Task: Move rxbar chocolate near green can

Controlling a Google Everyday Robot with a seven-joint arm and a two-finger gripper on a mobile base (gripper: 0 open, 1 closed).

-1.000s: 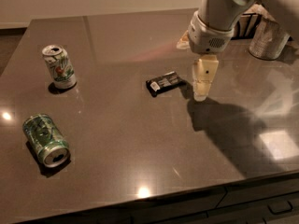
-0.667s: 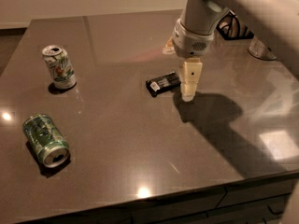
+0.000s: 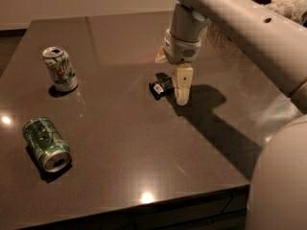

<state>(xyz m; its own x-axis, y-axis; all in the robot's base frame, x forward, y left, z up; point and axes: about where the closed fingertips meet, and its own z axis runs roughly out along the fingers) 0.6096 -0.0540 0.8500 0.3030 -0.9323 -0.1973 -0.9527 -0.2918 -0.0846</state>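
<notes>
Here, dark glossy table [image 3: 120, 143], pale wall [image 3: 86, 1] behind; hand [image 3: 183, 96] beside rxbar chocolate [image 3: 161, 87].

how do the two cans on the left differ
The green can lies on its side; the white can stands upright farther back. The green can is dark mottled green; the white can is pale with green markings. Both have silver ends. The gripper hangs beside the rxbar chocolate.

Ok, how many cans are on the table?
2. A white can stands upright at far left; the green can lies on its side at front left. The hand is beside the rxbar chocolate, mid-table. The arm may hide others.
</notes>
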